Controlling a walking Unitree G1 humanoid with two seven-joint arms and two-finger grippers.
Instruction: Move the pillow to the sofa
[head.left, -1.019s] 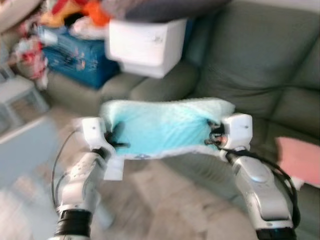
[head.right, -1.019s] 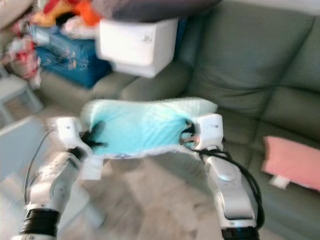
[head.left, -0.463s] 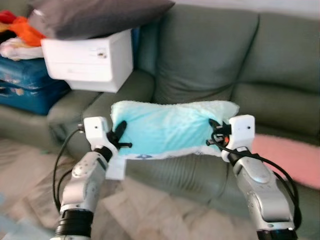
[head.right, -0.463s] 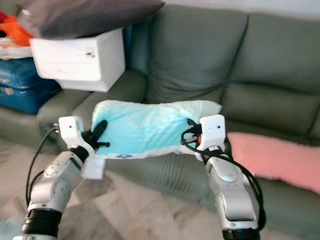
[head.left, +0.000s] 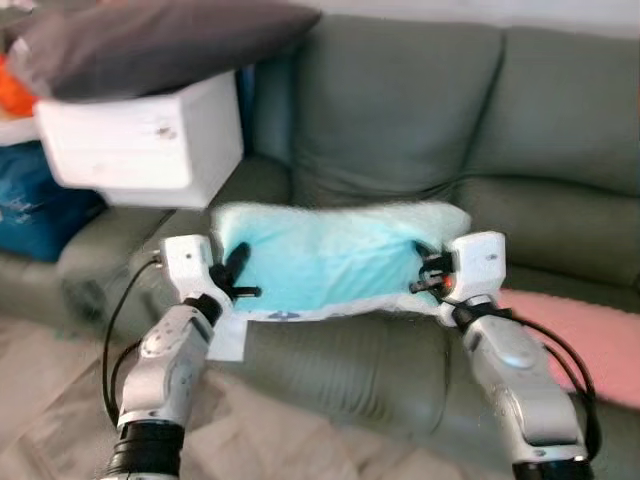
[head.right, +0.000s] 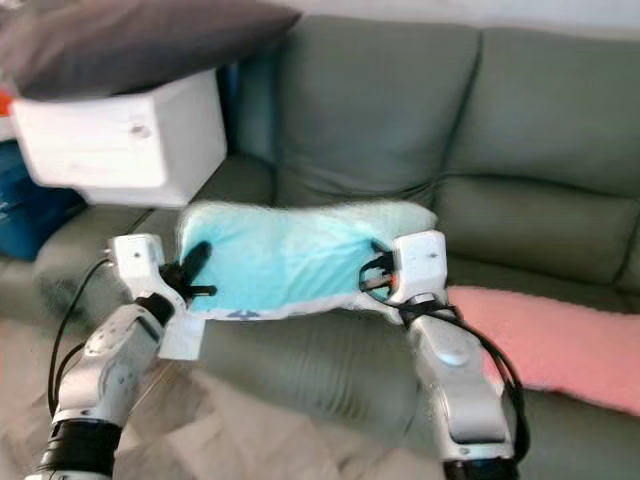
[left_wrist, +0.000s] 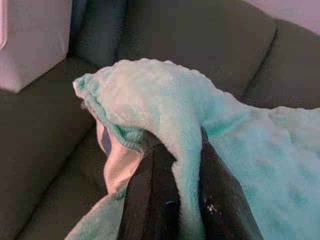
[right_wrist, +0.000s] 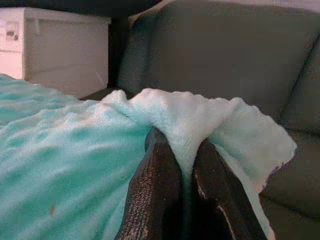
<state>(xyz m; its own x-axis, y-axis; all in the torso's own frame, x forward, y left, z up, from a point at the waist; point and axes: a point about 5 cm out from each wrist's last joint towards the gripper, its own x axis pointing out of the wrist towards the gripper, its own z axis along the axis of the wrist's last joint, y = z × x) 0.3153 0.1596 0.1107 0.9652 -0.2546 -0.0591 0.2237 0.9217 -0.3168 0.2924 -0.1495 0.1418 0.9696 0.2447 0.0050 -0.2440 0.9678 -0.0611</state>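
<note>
A fluffy turquoise pillow (head.left: 325, 262) hangs in the air between my two arms, stretched wide in front of the grey-green sofa (head.left: 420, 120). My left gripper (head.left: 232, 278) is shut on the pillow's left edge, and its black fingers (left_wrist: 155, 200) pinch a fold of the fleece. My right gripper (head.left: 428, 275) is shut on the right edge, where black fingers (right_wrist: 162, 195) clamp a raised ridge of fabric. The pillow sits just above the front of the sofa seat (head.left: 340, 350).
A white box (head.left: 150, 135) with a dark grey cushion (head.left: 150, 40) on top rests on the sofa's left armrest. A pink pillow (head.left: 590, 335) lies on the seat at the right. A blue bag (head.left: 30, 205) stands at the far left. Pale floor (head.left: 60, 400) runs below.
The whole view has swung right and steadied; the sofa now lies straight ahead and closer. Both grippers still hold the pillow the same way.
</note>
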